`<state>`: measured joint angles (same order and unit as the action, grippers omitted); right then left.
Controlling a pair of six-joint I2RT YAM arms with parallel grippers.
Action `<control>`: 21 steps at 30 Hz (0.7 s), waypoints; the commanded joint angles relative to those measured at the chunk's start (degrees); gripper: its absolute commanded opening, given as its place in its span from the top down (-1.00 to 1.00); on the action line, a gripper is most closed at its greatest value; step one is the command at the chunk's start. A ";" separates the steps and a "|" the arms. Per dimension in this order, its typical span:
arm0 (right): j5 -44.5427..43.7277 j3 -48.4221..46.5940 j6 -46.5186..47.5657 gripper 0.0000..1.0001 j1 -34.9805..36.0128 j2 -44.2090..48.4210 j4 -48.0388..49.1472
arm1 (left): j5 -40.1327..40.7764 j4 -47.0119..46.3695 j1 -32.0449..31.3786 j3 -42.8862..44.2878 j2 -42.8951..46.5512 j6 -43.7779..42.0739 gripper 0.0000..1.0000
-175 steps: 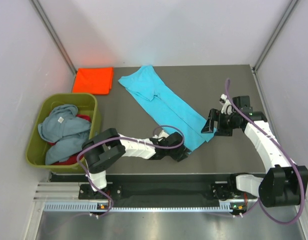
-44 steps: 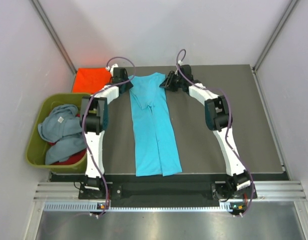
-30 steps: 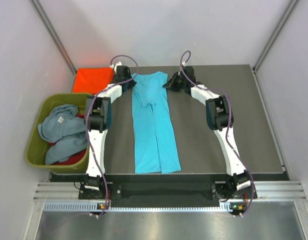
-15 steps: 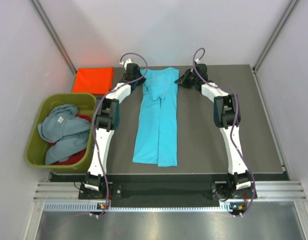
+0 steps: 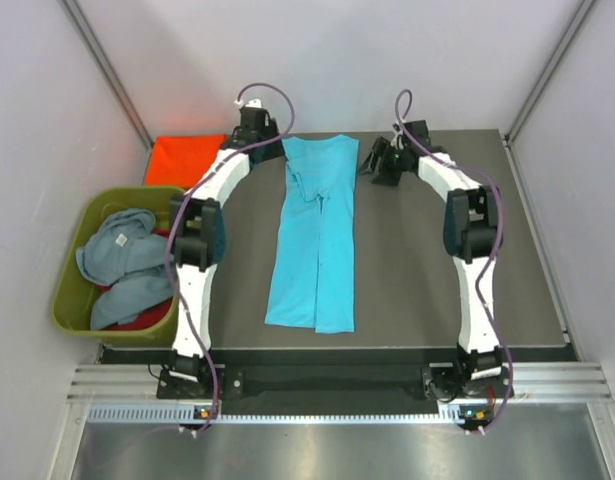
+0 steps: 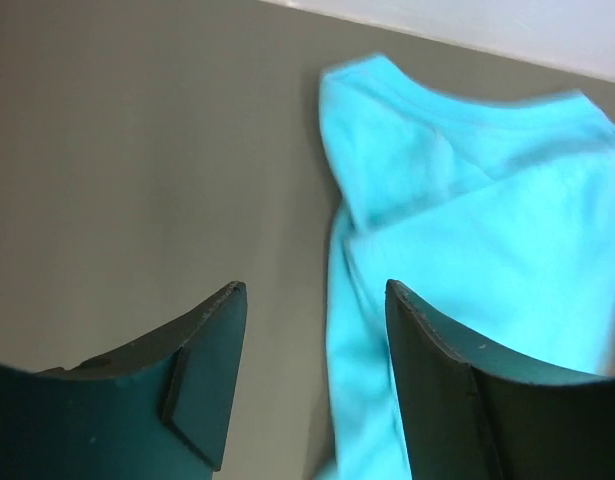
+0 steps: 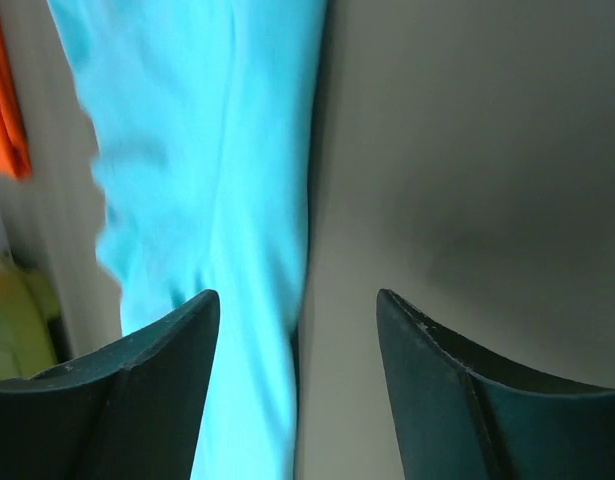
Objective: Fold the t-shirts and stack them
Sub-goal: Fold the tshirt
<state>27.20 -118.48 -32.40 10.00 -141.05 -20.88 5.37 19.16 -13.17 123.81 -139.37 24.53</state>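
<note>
a: nearest to us, the turquoise t-shirt (image 5: 312,250) lies flat on the dark matte table (image 5: 427,290). it's folded lengthwise into a long narrow strip, hem close to the near edge, collar end at the far edge. soft knit, with a few shallow creases down the middle.

b: yep, and off to the left we've got the olive-green plastic tub (image 5: 65,300) with its rounded corners. the grey-blue t-shirt (image 5: 122,260) is crumpled on top in there, and the red t-shirt (image 5: 152,320) peeks out under it.

a: farther back, the orange-red t-shirt (image 5: 185,158) sits as a neat flat rectangle in the far left corner, beyond the tub.

b: and the grippers? we see both at the far end, one on each side of the turquoise shirt's shoulders. the left gripper (image 5: 257,130) has its dark wedge-shaped fingers (image 6: 202,380) spread wide. nothing's between them, just table and the shirt's edge below. the right gripper (image 5: 380,163) is the same, fingers (image 7: 457,400) wide apart and empty over the shirt's right edge.
</note>
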 commanded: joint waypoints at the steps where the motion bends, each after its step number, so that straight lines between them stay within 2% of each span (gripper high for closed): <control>1: 1.88 10.33 5.86 -0.29 -1.12 16.28 -7.86 | -3.40 6.32 0.16 -8.79 17.94 -5.90 -0.25; 3: 2.68 21.37 6.73 -0.32 -0.34 22.02 -7.51 | -7.71 7.64 -0.01 -16.37 23.76 -5.29 -0.23; 4: 3.38 25.19 6.83 -0.34 0.10 27.44 -6.98 | -11.48 7.65 -0.10 -24.85 29.89 -4.94 -0.23; 5: 4.08 28.96 7.09 -0.35 0.37 30.02 -6.80 | -13.08 7.39 -0.80 -29.28 33.08 -4.67 -0.22; 6: 4.78 35.88 7.53 -0.36 1.24 32.40 -6.54 | -14.23 6.95 -1.24 -33.59 36.16 -4.41 -0.20; 7: 6.10 39.25 7.79 -0.36 1.77 37.03 -6.36 | -15.29 7.12 -1.68 -41.46 42.10 -4.32 -0.19; 10: 7.86 52.44 8.41 -0.36 5.11 46.09 -4.69 | -16.09 9.92 -5.19 -54.40 53.18 -3.18 -0.18; 13: 6.73 63.52 7.54 -0.36 10.03 55.05 -2.77 | -14.51 12.82 -8.26 -64.09 62.69 -0.55 -0.18; 15: 6.81 71.95 3.52 -0.33 13.36 61.03 1.78 | -12.84 13.71 -9.59 -69.89 68.14 2.61 -0.18; 19: 5.33 81.72 -3.88 -0.28 19.34 67.99 8.39 | -11.26 17.92 -10.39 -76.15 73.09 9.02 -0.18; 21: 4.53 86.55 -8.63 -0.16 22.42 70.72 13.29 | -12.74 18.28 -10.39 -79.05 74.41 10.61 -0.18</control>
<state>33.10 -35.57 -33.39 29.41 -75.44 -19.07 -7.49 35.66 -23.66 47.79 -67.83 30.02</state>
